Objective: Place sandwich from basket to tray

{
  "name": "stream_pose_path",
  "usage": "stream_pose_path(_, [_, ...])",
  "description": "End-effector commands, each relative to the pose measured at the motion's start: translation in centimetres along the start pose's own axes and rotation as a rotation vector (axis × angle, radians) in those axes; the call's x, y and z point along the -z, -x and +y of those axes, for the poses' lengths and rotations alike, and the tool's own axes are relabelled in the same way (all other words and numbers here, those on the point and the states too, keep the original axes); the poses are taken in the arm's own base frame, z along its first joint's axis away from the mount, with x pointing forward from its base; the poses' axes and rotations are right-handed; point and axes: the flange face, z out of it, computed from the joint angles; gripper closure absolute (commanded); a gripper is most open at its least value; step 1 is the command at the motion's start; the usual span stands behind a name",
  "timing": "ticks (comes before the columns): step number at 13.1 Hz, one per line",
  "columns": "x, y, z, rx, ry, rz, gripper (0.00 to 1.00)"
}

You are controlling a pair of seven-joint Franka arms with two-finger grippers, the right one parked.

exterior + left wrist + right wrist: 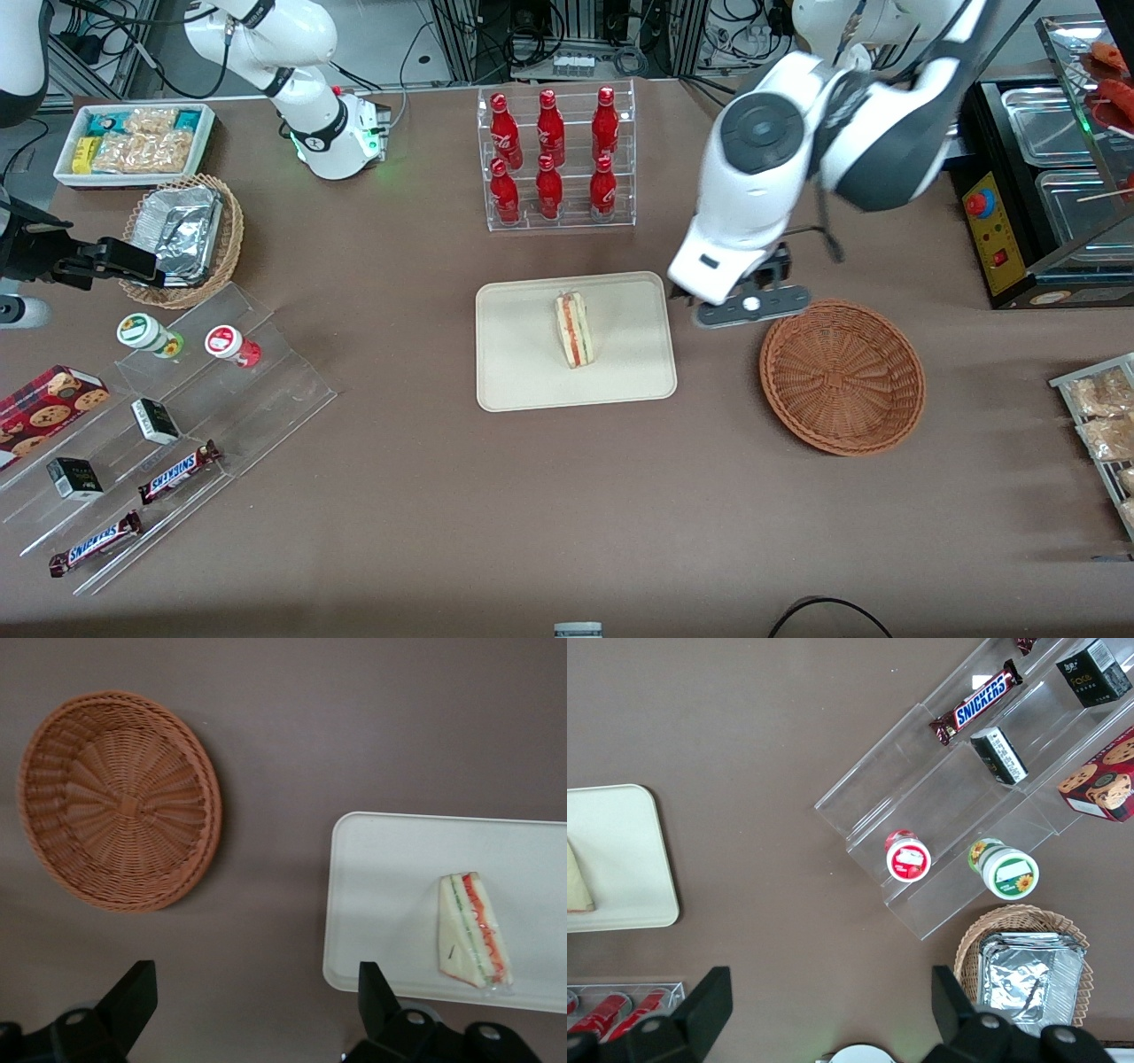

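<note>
The sandwich, a white wedge with a red and yellow filling edge, lies in the middle of the cream tray. The reddish-brown basket stands beside the tray, toward the working arm's end, and holds nothing. My left gripper hangs above the bare tablecloth between tray and basket, a little farther from the front camera than the basket. It is open, with only cloth showing between its black fingers. A corner of the tray also shows in the right wrist view.
A clear rack of red bottles stands farther back than the tray. Toward the parked arm's end are a stepped acrylic shelf of snacks, a lighter wicker basket with foil and a white bin. A black warmer flanks the working arm.
</note>
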Motion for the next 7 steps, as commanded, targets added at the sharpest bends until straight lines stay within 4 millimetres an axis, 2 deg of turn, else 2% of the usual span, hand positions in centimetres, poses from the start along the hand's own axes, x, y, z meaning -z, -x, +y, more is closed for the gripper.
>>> stream_pose_path(1, [1.6, 0.3, -4.3, -0.057, -0.001, -0.034, 0.0])
stream_pose_path(3, [3.2, -0.9, -8.9, -0.024, 0.046, -0.05, 0.0])
stream_pose_path(4, [3.7, -0.8, -10.5, -0.062, 0.041, -0.054, 0.0])
stream_pose_path(6, [4.3, -1.4, -15.2, -0.112, 0.034, -0.065, 0.0])
stream_pose_path(7, [4.7, -1.3, -16.8, -0.117, 0.036, -0.058, 0.0])
